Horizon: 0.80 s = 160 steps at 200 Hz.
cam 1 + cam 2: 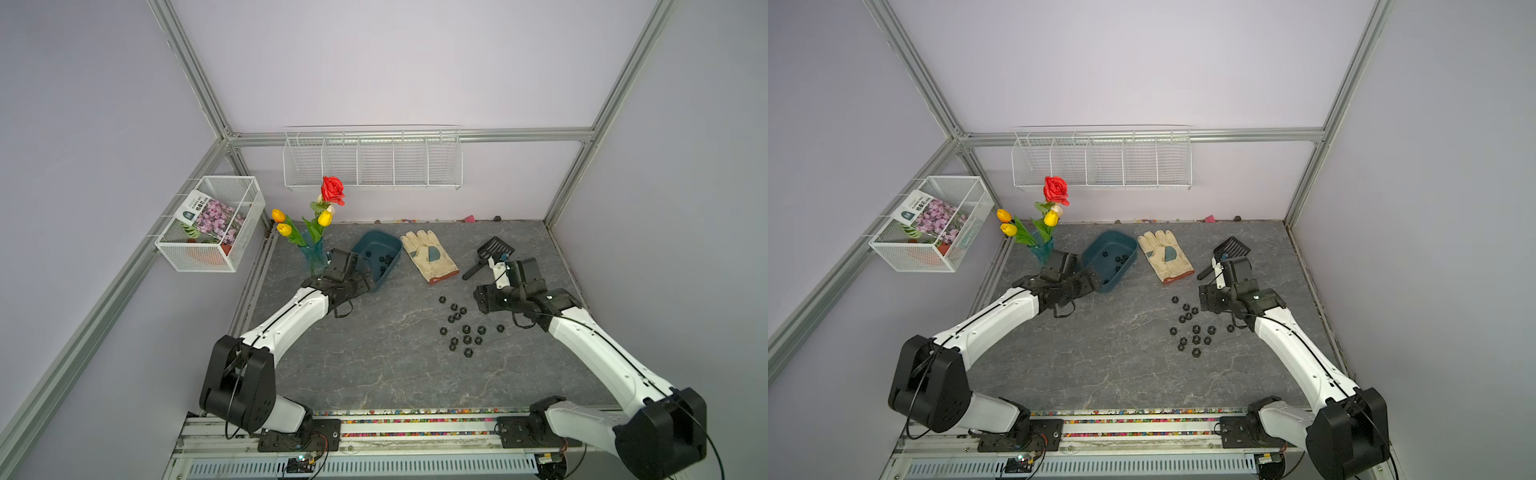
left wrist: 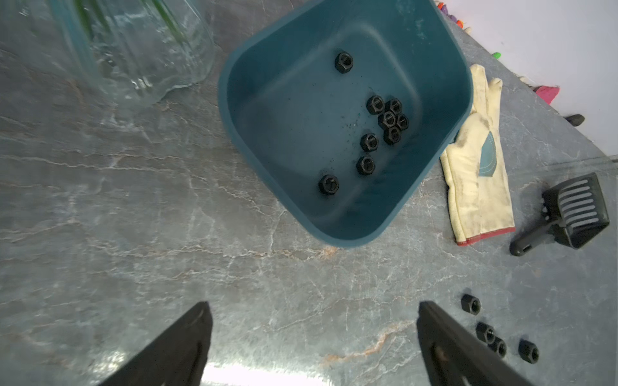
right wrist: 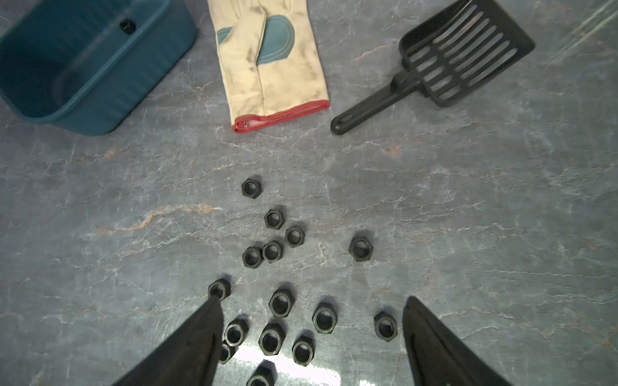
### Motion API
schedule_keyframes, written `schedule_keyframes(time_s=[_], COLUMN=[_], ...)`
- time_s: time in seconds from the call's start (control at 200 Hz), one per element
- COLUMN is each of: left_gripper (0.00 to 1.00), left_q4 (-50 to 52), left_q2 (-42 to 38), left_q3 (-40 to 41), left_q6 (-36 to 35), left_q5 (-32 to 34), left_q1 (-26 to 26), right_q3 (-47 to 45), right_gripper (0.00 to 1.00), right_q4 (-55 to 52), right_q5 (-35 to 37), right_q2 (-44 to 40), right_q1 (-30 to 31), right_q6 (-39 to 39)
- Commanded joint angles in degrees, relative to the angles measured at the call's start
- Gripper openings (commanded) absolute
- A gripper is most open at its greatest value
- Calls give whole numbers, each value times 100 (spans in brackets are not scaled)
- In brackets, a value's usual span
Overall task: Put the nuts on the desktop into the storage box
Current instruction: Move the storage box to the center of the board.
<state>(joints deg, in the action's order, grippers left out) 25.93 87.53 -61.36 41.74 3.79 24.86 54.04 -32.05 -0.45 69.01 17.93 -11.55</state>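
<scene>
Over the nuts (image 3: 281,302) left on the tabletop (image 3: 468,234), the right hand (image 3: 311,300) was held wide open, likely for a pick, with the left hand (image 2: 311,304) parked open by the storage box (image 2: 287,110).

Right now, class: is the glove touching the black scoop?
Apart. The right wrist view shows bare desktop between the glove and the scoop, even where cuff and handle come closest.
</scene>
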Motion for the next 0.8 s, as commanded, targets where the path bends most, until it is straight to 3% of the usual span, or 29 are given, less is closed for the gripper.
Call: schedule_keyframes(time_s=[0.0,0.22,0.425,0.71,0.795], left_gripper=[96,93,82,56,39], left_q4=[203,672,988,1028,1045], left_q2=[527,1560,2265,2701,2701], left_q3=[-445,-1306,-1957,-2090,-2075], left_q6=[233,576,697,792,822], left_q5=[209,716,889,799,775], left_q1=[-2,-8,-24,-87,-87], right_q3=[-67,-5,87,151,151], right_gripper=[86,85,83,78,78], right_q4=[-101,56,204,306,340], right_q5=[-285,-492,-736,-1004,-1079], right_q2=[227,572,860,1213,1236], right_q1=[17,17,17,17,17], right_q6=[79,380,526,650,662])
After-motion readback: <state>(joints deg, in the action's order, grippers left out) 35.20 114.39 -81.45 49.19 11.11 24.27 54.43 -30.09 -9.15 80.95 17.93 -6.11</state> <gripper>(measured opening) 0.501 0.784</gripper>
